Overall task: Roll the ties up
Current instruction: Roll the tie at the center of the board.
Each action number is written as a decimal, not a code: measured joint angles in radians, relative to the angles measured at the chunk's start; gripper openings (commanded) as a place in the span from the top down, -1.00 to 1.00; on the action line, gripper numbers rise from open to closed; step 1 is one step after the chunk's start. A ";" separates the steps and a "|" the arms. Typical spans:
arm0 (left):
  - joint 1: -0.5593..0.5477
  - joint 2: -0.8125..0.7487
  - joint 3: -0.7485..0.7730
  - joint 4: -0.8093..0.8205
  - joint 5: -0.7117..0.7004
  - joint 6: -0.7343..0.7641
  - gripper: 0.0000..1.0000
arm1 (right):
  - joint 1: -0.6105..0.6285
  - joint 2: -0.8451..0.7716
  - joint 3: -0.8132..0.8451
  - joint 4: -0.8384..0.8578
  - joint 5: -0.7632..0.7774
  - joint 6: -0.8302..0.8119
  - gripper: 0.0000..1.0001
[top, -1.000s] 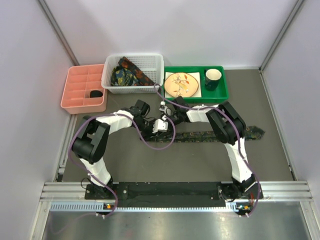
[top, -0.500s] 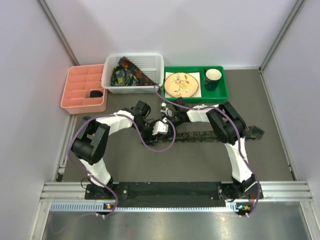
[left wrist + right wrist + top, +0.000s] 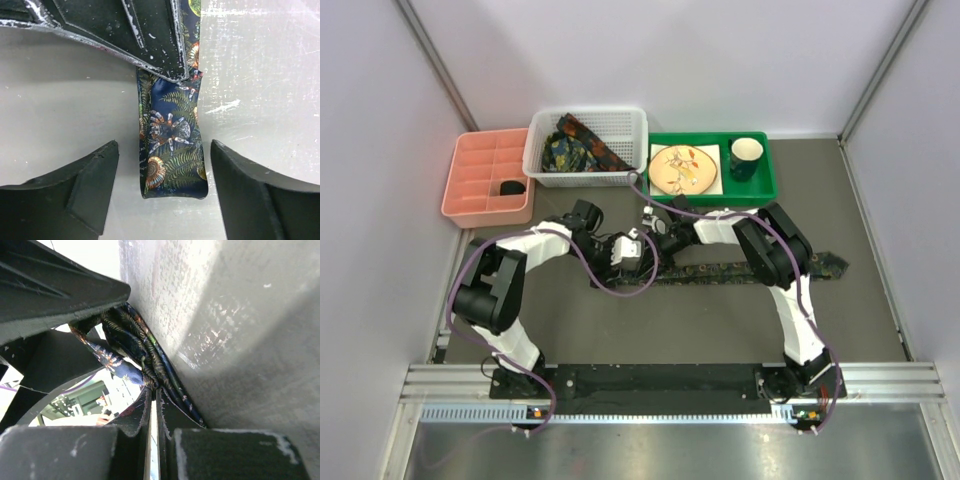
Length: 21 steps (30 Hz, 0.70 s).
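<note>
One tie [image 3: 740, 270] lies stretched across the table, its wide pointed end [image 3: 828, 265] at the right. Its narrow folded end [image 3: 172, 150] lies flat between the spread fingers of my left gripper [image 3: 164, 150], untouched. My left gripper [image 3: 640, 252] is open, beside my right gripper [image 3: 656, 242]. In the right wrist view my right gripper [image 3: 154, 390] is shut, pinching a bunched fold of the tie [image 3: 131, 346] against the table. Its black fingers [image 3: 150, 35] cover the tie just beyond the folded end. More ties [image 3: 578, 148] lie in the white basket.
The white basket [image 3: 586, 114] stands at the back, a pink divided tray [image 3: 480, 200] to its left. A green tray [image 3: 712, 196] at the back right holds a plate [image 3: 682, 168] and a cup [image 3: 746, 156]. Purple cables [image 3: 620, 290] loop near both grippers.
My left arm has shifted left, drawing its gripper back a little from the right gripper. The tie's left end now reaches farther left. The right arm has barely moved.
</note>
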State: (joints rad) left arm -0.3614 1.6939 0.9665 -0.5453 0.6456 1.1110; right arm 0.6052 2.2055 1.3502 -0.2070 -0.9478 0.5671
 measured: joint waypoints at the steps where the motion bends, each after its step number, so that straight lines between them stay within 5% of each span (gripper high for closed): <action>1: -0.002 0.000 0.000 0.000 0.000 0.003 -0.27 | 0.000 0.000 0.000 0.000 0.000 0.000 1.00; 6: -0.007 0.000 0.000 -0.008 -0.010 0.026 0.19 | 0.000 0.000 0.021 -0.029 0.005 -0.019 1.00; 8: -0.007 0.000 -0.005 -0.008 -0.012 0.039 0.11 | 0.000 0.000 0.037 -0.048 0.012 -0.037 1.00; 10: -0.007 0.000 -0.009 -0.008 -0.014 0.045 -0.30 | 0.000 0.000 0.048 -0.064 0.019 -0.053 1.00; 12: -0.007 0.000 -0.010 -0.009 -0.016 0.042 -0.41 | 0.000 0.000 0.058 -0.085 0.028 -0.069 1.00; 21: 0.028 -0.072 -0.056 -0.003 -0.010 0.025 -0.31 | 0.000 0.000 0.059 -0.137 0.047 -0.122 1.00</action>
State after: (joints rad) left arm -0.3336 1.6215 0.9108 -0.5488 0.6353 1.1362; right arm 0.6052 2.2059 1.4094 -0.3435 -0.9012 0.4446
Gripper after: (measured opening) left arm 0.696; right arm 0.010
